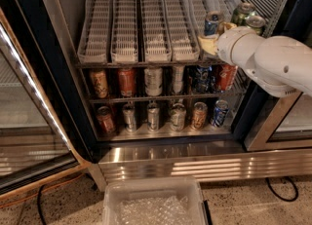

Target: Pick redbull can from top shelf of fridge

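Observation:
The fridge (170, 159) stands open, with a black frame and a ribbed steel base. Its top shelf (141, 29) is a sloped rack of long white slotted lanes. The redbull can (212, 21), slim, blue and silver, stands upright at the front of a right-hand lane. My gripper (210, 44) is at the shelf's front right edge, right at the base of the redbull can and partly covering it. My white arm (273, 63) reaches in from the right.
Two wider green cans (246, 14) stand just right of the redbull can, behind my arm. Two lower racks hold rows of cans (153, 80) (153, 116). An open glass door (29, 121) is at the left. A clear plastic bin (153, 204) sits on the floor in front.

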Robot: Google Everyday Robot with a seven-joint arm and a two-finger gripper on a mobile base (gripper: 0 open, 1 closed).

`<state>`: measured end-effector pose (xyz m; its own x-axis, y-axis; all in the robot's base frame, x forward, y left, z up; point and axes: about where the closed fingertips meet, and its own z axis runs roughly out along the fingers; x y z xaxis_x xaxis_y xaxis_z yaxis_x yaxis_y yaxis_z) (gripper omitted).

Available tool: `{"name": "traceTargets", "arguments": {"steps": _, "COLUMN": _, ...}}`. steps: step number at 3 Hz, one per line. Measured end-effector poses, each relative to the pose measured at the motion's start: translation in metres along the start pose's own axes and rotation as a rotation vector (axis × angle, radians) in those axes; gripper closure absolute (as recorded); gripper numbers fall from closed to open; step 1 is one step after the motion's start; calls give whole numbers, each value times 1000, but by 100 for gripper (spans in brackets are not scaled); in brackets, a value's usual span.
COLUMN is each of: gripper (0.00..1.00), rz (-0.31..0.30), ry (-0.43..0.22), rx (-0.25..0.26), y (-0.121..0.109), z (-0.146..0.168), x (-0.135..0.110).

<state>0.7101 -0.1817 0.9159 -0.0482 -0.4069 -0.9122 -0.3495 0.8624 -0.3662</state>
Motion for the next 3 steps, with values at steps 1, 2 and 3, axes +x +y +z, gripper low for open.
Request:
{"name": "traceTargets", "arguments": {"steps": 1, "gripper": 100, "rz": 0, "ry": 0, "rx": 0, "y": 0, "z": 0, "x": 0}}
{"name": "traceTargets", "arguments": {"steps": 2, "gripper": 100, "rz": 22, "ry": -12, "rx": -30, "y": 2, "z": -4, "x": -8}}
{"name": "traceTargets", "arguments": {"steps": 3, "gripper": 100, "rz": 54, "ry": -56, "rx": -82, "y": 3, "z": -17, "x": -30}}
